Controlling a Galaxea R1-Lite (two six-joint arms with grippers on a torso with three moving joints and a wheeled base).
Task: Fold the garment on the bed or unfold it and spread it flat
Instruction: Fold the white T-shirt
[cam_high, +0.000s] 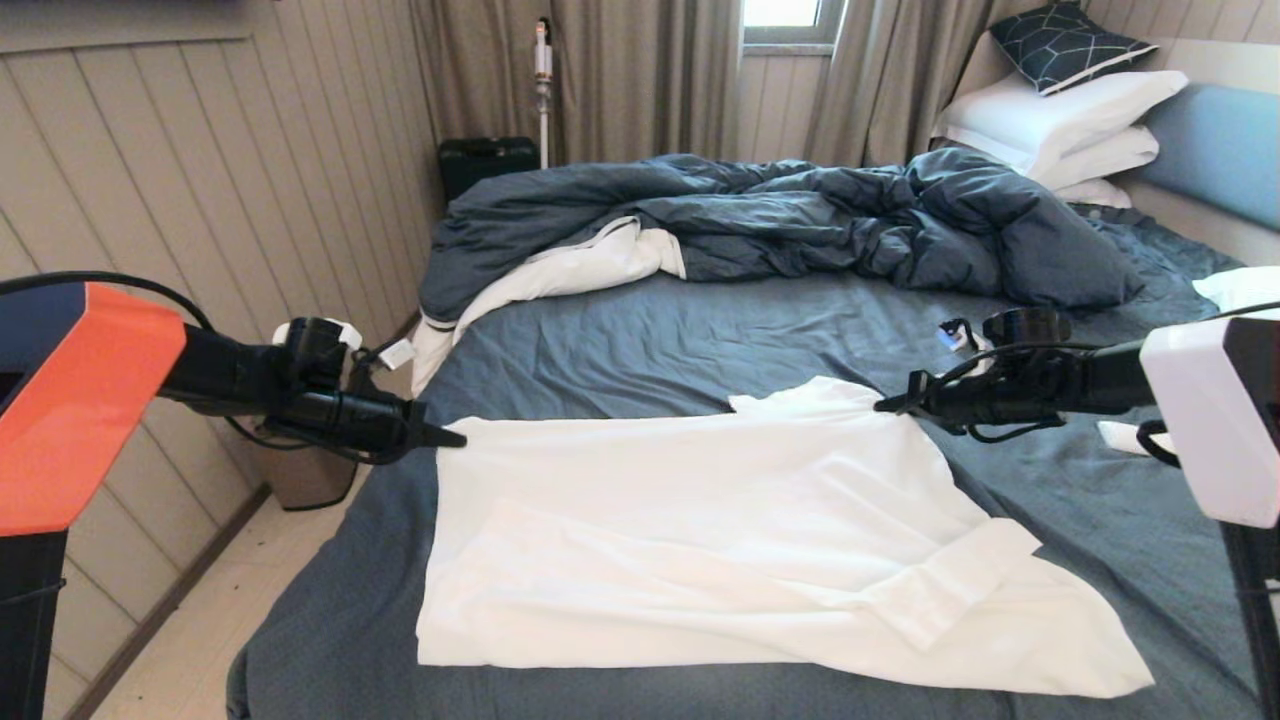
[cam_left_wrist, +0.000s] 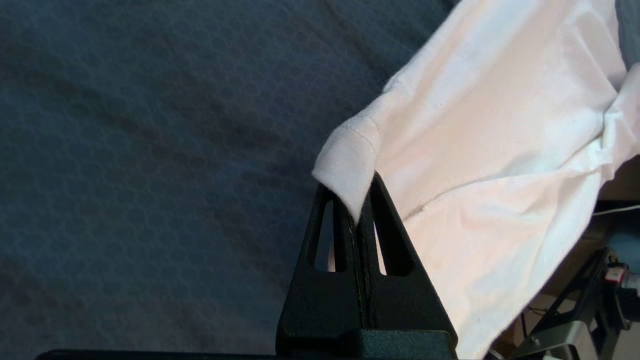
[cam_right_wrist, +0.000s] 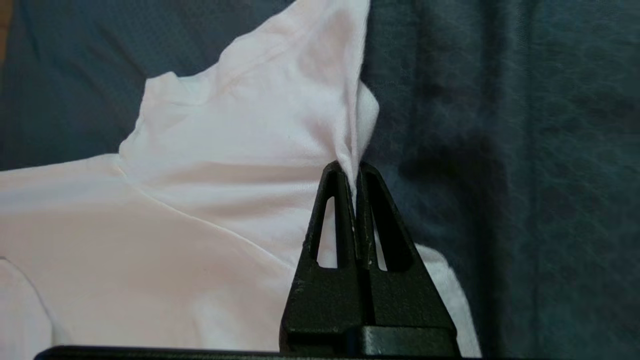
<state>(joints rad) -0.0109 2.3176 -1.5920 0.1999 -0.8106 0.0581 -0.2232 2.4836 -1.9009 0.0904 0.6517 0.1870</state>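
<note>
The white garment (cam_high: 720, 540) lies across the near half of the bed (cam_high: 640, 340), with a sleeve folded over its right side and a short sleeve at its far edge. My left gripper (cam_high: 455, 437) is shut on the garment's far left corner (cam_left_wrist: 350, 160), a fold of cloth pinched between its black fingers (cam_left_wrist: 325, 235). At the far right edge, beside the short sleeve, my right gripper (cam_high: 885, 405) is shut on the garment's thin ridge of cloth (cam_right_wrist: 356, 145), held between its fingers (cam_right_wrist: 385, 225). The cloth between the two grips is pulled fairly straight.
A rumpled dark blue duvet (cam_high: 780, 220) with white lining fills the far half of the bed. White pillows (cam_high: 1060, 120) and the blue headboard (cam_high: 1220, 150) stand at the back right. A small blue-and-white part sits on my right arm. The floor drops off left of the bed.
</note>
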